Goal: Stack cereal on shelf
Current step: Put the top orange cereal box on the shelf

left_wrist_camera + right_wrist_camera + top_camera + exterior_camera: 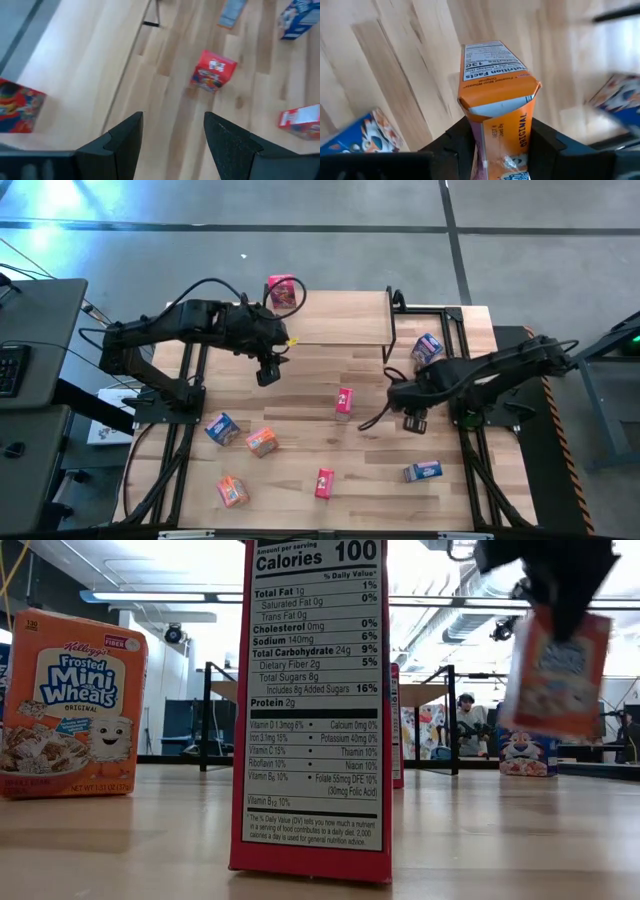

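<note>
Only one small red cardboard cereal box (pixel 283 291) stands on the low light-wood shelf (pixel 340 320), at its ten o'clock corner. The right hand (pixel 497 145), at about three o'clock on the table (pixel 300 470), is clamped on a small orange cardboard cereal box (pixel 496 95), lifted clear of the boards. The left hand (pixel 172 137) hangs part-open and empty near the shelf's front left edge. Seven more boxes remain scattered on the table, so most stacking is left, I judge.
</note>
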You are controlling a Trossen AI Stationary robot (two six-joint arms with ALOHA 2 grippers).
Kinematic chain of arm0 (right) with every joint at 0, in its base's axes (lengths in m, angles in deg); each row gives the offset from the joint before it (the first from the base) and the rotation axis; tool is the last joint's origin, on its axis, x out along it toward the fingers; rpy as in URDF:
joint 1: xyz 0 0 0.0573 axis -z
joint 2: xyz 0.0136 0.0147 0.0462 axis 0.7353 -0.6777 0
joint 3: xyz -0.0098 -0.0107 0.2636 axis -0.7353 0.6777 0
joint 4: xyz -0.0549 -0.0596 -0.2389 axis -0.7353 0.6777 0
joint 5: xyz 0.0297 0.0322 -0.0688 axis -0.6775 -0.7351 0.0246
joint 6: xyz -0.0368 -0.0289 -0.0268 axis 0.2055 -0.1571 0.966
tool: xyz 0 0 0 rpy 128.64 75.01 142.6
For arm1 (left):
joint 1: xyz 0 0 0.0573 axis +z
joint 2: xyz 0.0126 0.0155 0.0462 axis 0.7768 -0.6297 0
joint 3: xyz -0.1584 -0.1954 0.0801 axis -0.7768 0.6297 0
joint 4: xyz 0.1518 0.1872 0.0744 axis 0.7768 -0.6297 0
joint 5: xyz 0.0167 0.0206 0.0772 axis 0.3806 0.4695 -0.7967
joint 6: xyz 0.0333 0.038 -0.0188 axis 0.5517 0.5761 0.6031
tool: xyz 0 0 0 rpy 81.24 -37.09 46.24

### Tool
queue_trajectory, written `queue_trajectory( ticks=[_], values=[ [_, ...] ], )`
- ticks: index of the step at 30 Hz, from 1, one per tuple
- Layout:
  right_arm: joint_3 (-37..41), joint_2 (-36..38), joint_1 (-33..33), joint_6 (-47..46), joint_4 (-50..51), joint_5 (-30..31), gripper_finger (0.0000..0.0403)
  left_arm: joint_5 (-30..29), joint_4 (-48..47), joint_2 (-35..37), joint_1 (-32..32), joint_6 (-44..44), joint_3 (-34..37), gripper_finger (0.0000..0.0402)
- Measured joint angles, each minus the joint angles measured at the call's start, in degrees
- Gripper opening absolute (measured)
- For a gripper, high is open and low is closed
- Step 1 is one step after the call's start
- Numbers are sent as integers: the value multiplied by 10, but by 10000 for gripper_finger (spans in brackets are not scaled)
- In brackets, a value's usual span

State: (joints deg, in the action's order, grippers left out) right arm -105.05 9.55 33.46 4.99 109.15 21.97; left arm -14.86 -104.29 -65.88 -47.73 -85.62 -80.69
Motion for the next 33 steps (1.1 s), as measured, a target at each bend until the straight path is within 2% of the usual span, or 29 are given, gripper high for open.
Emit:
queue_trajectory(
  ticks=[9, 19, 33],
  values=[
    [-123, 0, 47, 99, 10, 72, 129, 0, -2, 0, 59, 39, 0, 202],
    [-229, 0, 154, 260, 1, 151, 129, 0, 1, 0, 124, 67, 0, 202],
    [-293, 0, 293, 440, -97, 169, 129, 0, 15, 0, 189, 94, 0, 202]
  ],
)
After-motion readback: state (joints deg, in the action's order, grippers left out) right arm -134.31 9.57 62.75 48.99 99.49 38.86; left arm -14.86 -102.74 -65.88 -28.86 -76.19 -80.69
